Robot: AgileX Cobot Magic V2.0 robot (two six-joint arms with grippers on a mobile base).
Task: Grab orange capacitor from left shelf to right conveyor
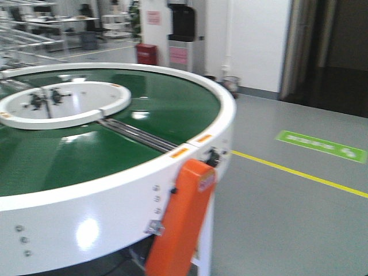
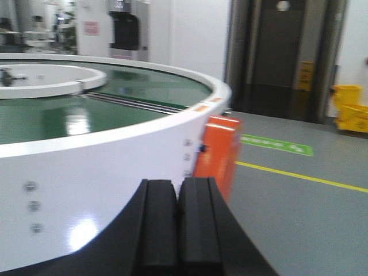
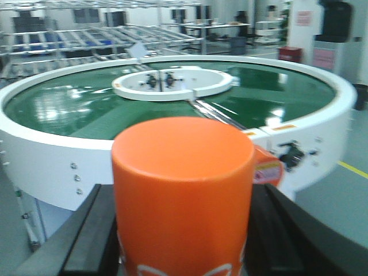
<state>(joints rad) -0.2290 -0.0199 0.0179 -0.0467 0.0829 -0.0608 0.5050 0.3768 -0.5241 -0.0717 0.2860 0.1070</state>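
The right conveyor (image 3: 75, 109) is being shown across most of the right wrist view, its dark-green belt lying bare between the white rim (image 3: 52, 152) and the white central ring (image 3: 172, 86), so open room is being offered all along the near arc. An orange guard (image 1: 181, 218) is being seen on the outer wall just under the rim; it is best cleared by approaching from above. The orange capacitor (image 3: 183, 195) is being held upright, clamped in the right gripper (image 3: 184, 247), outside the rim and not yet over the belt. Judged from this, it should be lifted over the rim, lowered upright, then released. The left gripper (image 2: 179, 230) is being seen with fingers together, empty, low beside the conveyor wall.
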